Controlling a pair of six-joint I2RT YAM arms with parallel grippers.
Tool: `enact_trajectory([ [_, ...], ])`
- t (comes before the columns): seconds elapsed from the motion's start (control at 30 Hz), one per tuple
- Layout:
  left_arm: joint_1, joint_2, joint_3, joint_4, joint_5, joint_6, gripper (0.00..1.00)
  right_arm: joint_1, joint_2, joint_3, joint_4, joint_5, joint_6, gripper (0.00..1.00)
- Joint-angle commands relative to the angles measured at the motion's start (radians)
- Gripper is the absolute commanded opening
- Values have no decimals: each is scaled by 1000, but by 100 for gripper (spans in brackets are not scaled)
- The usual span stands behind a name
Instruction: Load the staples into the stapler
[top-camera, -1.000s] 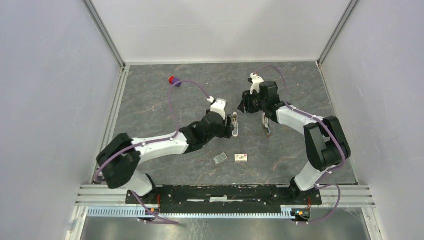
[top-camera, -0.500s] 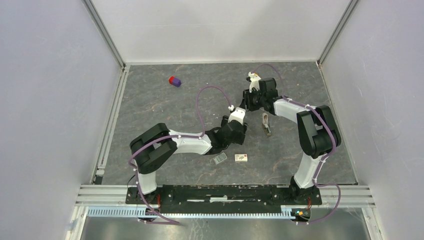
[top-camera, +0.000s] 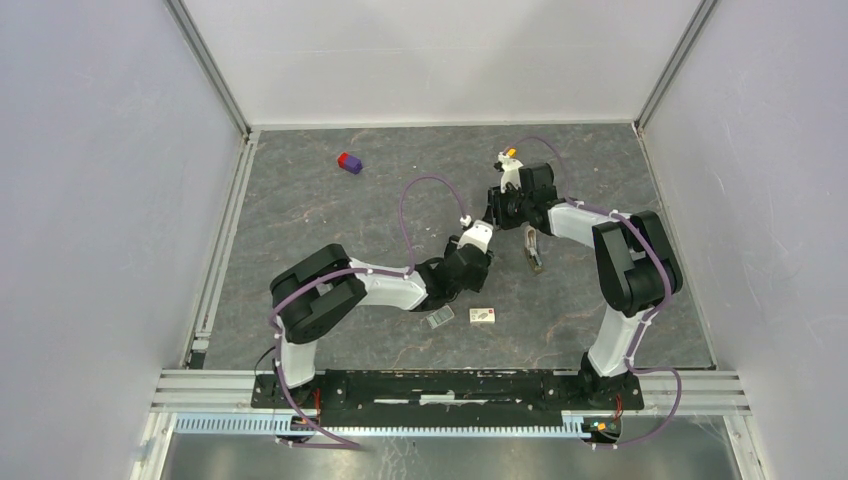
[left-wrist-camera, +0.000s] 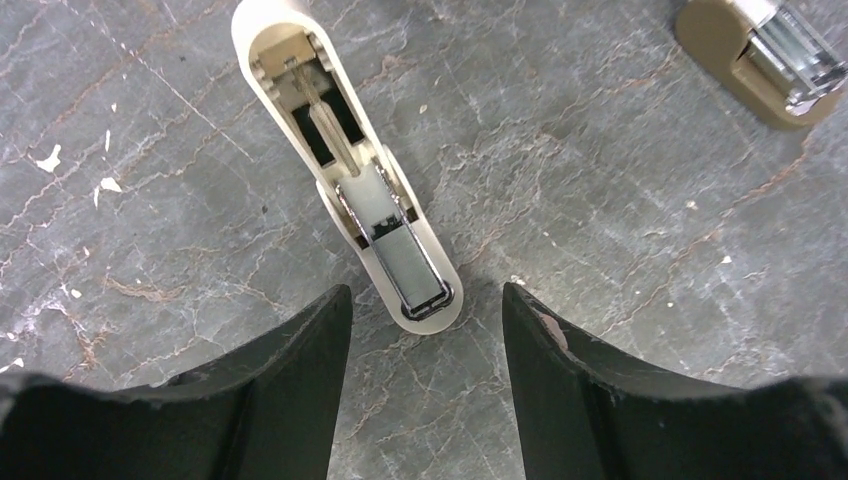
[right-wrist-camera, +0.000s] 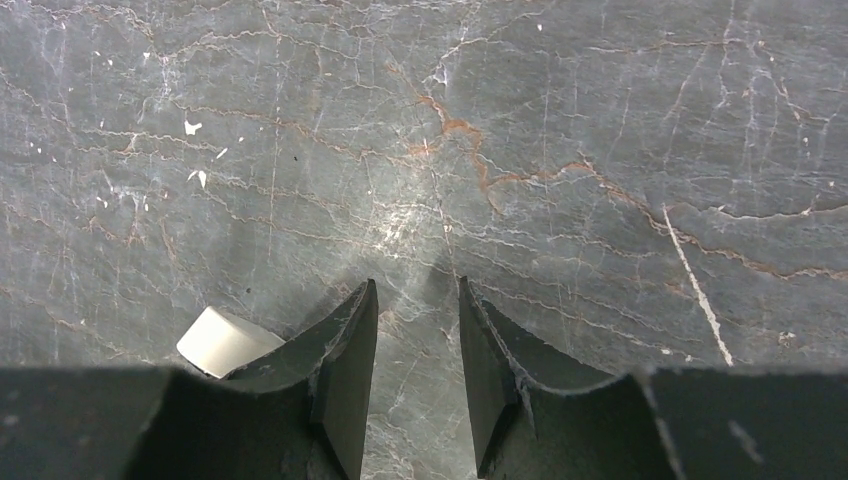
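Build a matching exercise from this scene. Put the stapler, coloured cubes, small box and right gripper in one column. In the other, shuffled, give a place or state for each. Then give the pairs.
1. stapler
2. coloured cubes
3. small box
4. right gripper

a. open, nothing between its fingers
b. far back left on the table, away from both arms
c. lying opened out, grey metal inside facing up
d. toward the front, beside a grey item

Pairs: 1-c; 2-b; 3-d; 4-a
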Motion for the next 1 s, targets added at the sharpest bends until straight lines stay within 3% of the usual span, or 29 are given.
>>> enact_trajectory([
  [0.0, 0, 15, -11, 34, -43, 30, 64, -3, -40, -13, 48, -16, -1, 42],
  [0.27, 31, -7, -63, 86, -14, 25, 45, -4, -45, -65, 109, -60, 4, 42],
  [0.5, 51, -34, -99, 137, 23, 57, 35, -4, -34, -50, 115, -67, -14, 42],
  [0.97, 79, -56, -153, 212, 92, 121, 33, -4, 62, 33, 149, -197, -3, 42],
])
